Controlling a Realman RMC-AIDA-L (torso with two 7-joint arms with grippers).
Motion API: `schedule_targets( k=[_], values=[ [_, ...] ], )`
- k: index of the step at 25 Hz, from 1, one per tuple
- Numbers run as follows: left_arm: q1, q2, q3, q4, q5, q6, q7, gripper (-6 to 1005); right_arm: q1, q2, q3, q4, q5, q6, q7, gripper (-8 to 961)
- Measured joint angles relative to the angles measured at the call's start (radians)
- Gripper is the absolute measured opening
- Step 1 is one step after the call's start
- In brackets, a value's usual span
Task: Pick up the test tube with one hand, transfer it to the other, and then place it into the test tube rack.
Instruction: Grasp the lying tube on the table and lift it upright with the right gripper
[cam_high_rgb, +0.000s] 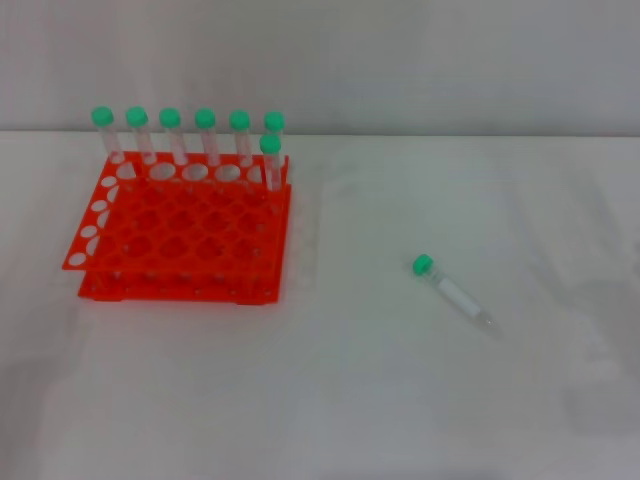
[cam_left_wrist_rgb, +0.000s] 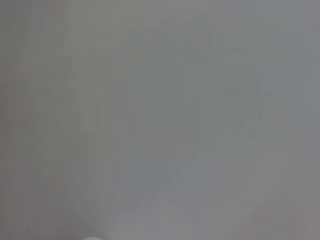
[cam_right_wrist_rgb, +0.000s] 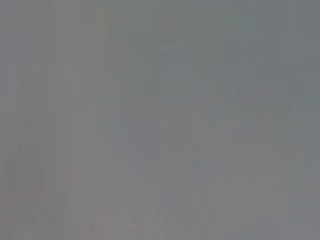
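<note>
Counting it out: eight tubes total, one rack, zero arms showing. The test tube rack (cam_high_rgb: 185, 225) is sitting on the white table (cam_high_rgb: 330, 400) — bright orange-red plastic, two tiers, with a grid of round holes across the top plate and a line of oval-looking cutouts along its left edge. Seven capped tubes (cam_high_rgb: 205, 135) are standing upright in it: six are lining up along the rack's far row, and the seventh is standing one hole nearer, at the rack's far right corner, just in front of the last one in that row. All of them are slim clear plastic with rounded green screw caps.

The eighth one, the test tube (cam_high_rgb: 454, 292), is lying flat on the table well to the right of the rack, apart from everything. Its green cap is pointing back toward the rack side and far edge, its pointed conical tip is angling away toward the near right, and a whitish patch is running along its body.

Neither gripper is showing up anywhere — both wrist views are giving plain grey and nothing else, so I can't tell whether the pincers are wide, narrow or holding anything.
</note>
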Motion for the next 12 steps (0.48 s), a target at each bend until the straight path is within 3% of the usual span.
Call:
schedule_targets(
  k=[12],
  values=[
    [0.001, -0.003, 0.004, -0.001, 0.004, -0.001, 0.002, 885, 0.016, -0.002, -0.002, -0.005, -0.001, -0.006, 0.006, 850]
  ],
)
